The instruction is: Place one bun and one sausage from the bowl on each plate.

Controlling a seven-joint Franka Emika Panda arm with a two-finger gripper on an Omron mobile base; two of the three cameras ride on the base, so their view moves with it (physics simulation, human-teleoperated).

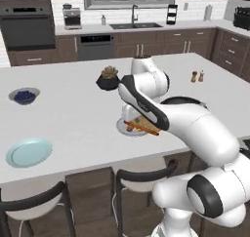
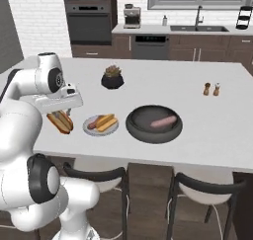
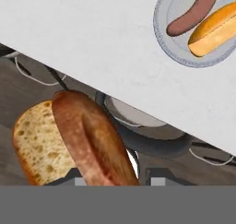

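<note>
My gripper (image 2: 62,113) hangs over the counter's front edge, left of the grey plate (image 2: 87,128), shut on a bun (image 2: 59,122). In the hand view the gripper (image 3: 115,176) has that bun (image 3: 69,140) close up between its tips, brown crust and pale crumb showing. The grey plate (image 3: 168,36) carries one sausage (image 3: 193,11) and one bun (image 3: 214,29). To its right, the dark bowl (image 2: 133,130) holds one sausage (image 2: 163,121). The pale blue-green plate (image 1: 29,152) lies bare near the counter's front left.
A small grey bowl of blue berries (image 1: 23,95) sits at the far left. A black plant pot (image 2: 112,78) stands behind the grey plate, and two shakers (image 2: 211,89) stand at the right. Stools (image 2: 96,177) are tucked under the counter's front edge.
</note>
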